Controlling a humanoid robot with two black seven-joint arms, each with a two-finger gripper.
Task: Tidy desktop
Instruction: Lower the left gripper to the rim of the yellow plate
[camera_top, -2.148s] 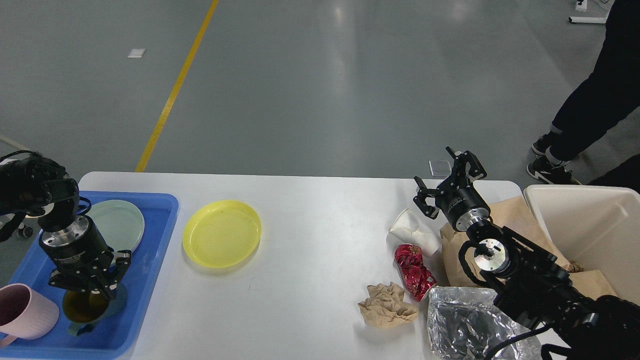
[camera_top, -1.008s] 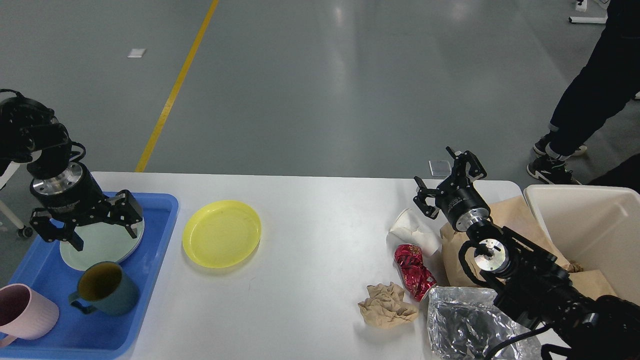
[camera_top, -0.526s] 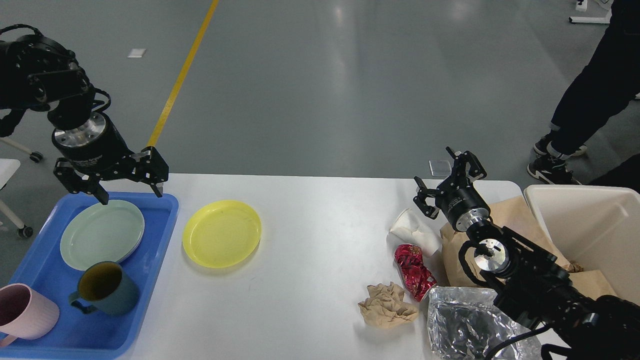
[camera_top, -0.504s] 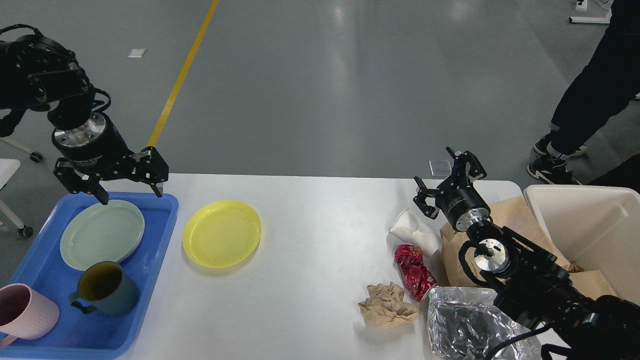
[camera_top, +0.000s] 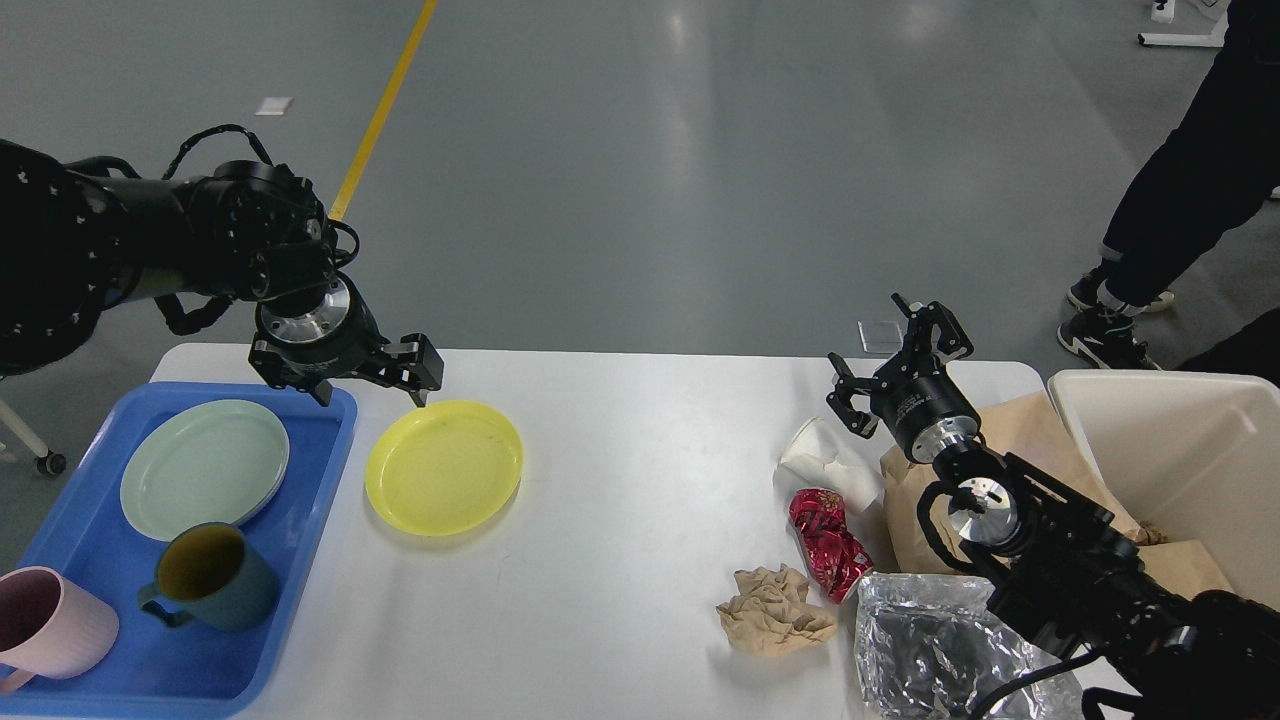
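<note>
The left gripper (camera_top: 370, 392) is held spread and empty above the far-left rim of the yellow plate (camera_top: 444, 466), one of its fingers (camera_top: 424, 378) just over that rim; the plate lies flat on the bench (camera_top: 620, 520), just beside the blue tray (camera_top: 310, 560). The step in hand is judged to be the plate's pickup — best done by lowering one finger inside the rim and one outside, then closing on the raised lip; a flat plate offers little else to pinch, and a shallow bite may let it tilt or slip. The tray already carries a green plate (camera_top: 205, 468), a dark mug (camera_top: 207, 578) and a pink mug (camera_top: 50, 625), so the lift should clear the tray wall before anything is set down; stacking on the green plate seems the roomiest spot. The bench's middle is bare — wide room for travel. The right gripper (camera_top: 895, 368) is seen spread and empty over the far right, near a white cup (camera_top: 825, 462), red wrapper (camera_top: 828, 543), crumpled paper (camera_top: 773, 610) and foil bag (camera_top: 930, 645) beside the cream bin (camera_top: 1180, 450).
</note>
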